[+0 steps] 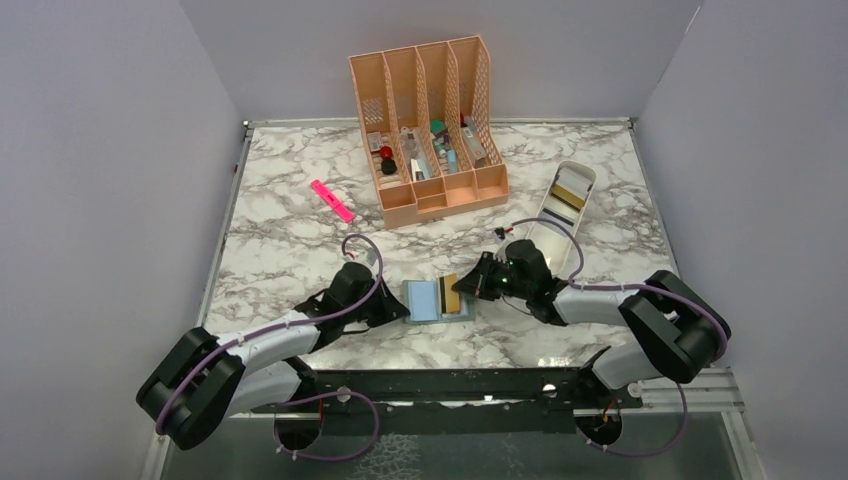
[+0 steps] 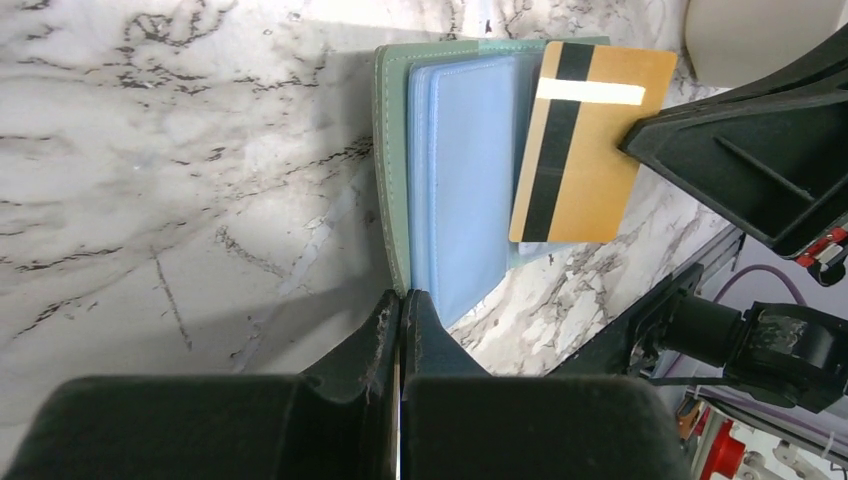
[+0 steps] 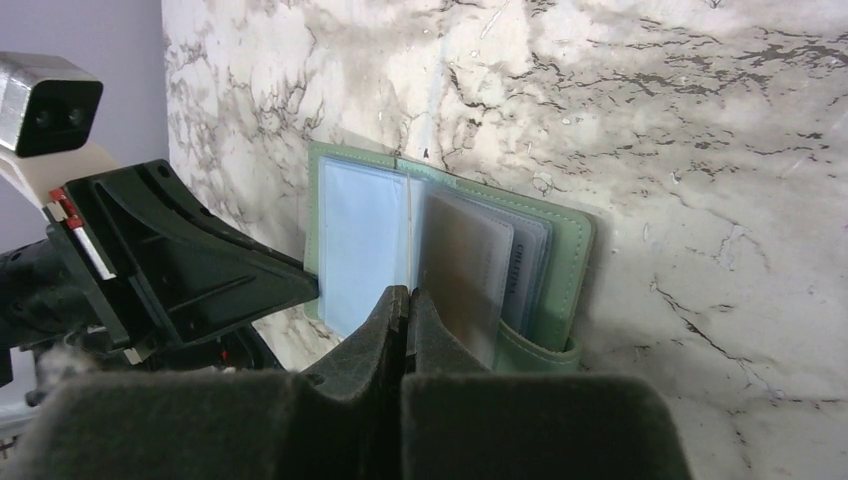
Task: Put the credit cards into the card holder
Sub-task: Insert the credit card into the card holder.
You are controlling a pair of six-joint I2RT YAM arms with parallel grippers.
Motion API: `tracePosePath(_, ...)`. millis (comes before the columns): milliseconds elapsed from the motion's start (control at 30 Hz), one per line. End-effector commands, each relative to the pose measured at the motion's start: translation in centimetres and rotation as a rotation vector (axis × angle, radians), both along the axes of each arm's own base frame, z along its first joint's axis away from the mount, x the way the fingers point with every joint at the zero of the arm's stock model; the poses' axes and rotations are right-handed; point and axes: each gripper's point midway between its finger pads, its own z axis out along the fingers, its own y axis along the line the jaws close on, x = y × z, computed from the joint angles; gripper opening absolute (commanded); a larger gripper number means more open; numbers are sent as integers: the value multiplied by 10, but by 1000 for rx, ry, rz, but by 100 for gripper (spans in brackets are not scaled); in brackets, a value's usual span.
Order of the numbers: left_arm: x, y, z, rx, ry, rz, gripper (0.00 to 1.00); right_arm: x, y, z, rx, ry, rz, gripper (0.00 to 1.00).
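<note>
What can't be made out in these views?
- Whether the card sits in a pocket of the holder: left wrist, it overlaps the pockets; top view, too small.
- Whether the left end effector pinches the holder's edge: left wrist, its own fingers cover the contact.
- Number of cards in the tray: top view, too small.
- Organizer contents: top view, too small.

In the top view the left gripper's point(image 1: 403, 308) fingertips show at the card holder's left edge. The small things in the peach organizer point(image 1: 365, 90) and the cards point(image 1: 568, 195) in the white tray point(image 1: 590, 175) are too small to tell apart. In the left wrist view the gold card point(image 2: 580, 140) covers the right half of the card holder point(image 2: 390, 170). The right gripper point(image 2: 628, 142), pinching that card's edge, is cut off by the picture's right edge. Whether the left fingers point(image 2: 375, 340) pinch the holder's left edge cannot be told. Print on a pocketed card point(image 3: 525, 265) is too small to read.
</note>
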Motion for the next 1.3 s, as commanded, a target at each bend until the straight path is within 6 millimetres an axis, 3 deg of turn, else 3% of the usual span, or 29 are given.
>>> tracePosePath(0, -1, 10, -13, 50, 2, 18, 0, 4, 0, -1, 21, -23, -29, 1)
tracePosePath(1267, 1, 9, -15, 53, -2, 12, 0, -13, 18, -20, 50, 39, 32, 1)
